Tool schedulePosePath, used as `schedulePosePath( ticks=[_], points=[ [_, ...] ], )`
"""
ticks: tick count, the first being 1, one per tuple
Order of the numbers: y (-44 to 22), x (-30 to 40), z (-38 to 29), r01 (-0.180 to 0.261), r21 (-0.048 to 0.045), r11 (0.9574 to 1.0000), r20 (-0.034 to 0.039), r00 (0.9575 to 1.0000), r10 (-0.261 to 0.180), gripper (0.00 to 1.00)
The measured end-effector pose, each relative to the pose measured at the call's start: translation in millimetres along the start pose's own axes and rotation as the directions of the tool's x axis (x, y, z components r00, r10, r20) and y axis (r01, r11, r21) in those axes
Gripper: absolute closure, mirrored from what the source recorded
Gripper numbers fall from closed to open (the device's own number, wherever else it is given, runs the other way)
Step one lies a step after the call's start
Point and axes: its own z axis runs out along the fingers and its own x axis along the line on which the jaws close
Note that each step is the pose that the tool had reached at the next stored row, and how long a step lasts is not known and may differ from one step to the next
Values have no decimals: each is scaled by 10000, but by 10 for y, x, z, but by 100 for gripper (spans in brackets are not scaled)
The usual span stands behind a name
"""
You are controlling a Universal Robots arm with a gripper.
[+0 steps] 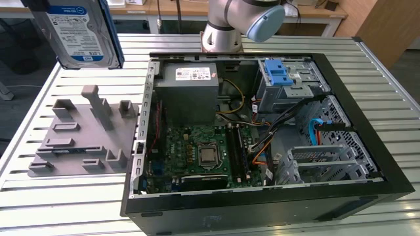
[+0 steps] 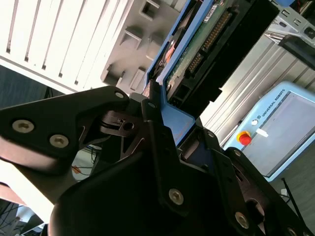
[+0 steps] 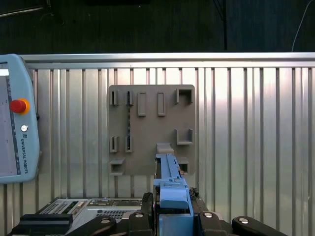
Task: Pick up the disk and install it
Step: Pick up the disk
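The gripper point(image 3: 171, 209) is clamping the disk point(image 1: 78, 34), long axis running straight out from it, over the grey fixture point(image 1: 82, 132), the drive cage point(image 1: 288, 81) lying toward three o'clock in the exterior view.

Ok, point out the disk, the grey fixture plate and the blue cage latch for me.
disk point(image 1: 76, 32): exterior view, on its printed label.
grey fixture plate point(image 3: 147, 132): first wrist view, on its flat middle.
blue cage latch point(image 1: 282, 73): exterior view, on its plastic top face.
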Motion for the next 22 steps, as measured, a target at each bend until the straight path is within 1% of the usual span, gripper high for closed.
schedulePosePath(
  ticks=[4,13,18,22],
  points=[
    [-97,17,2,0,-6,10000,2,10000,0,64],
    [-149,102,3,-6,-7,10000,1,10000,6,64],
    [-185,112,3,-8,-9,10000,0,10000,8,64],
    [-233,119,4,-7,-8,10000,1,10000,7,64]
  ],
)
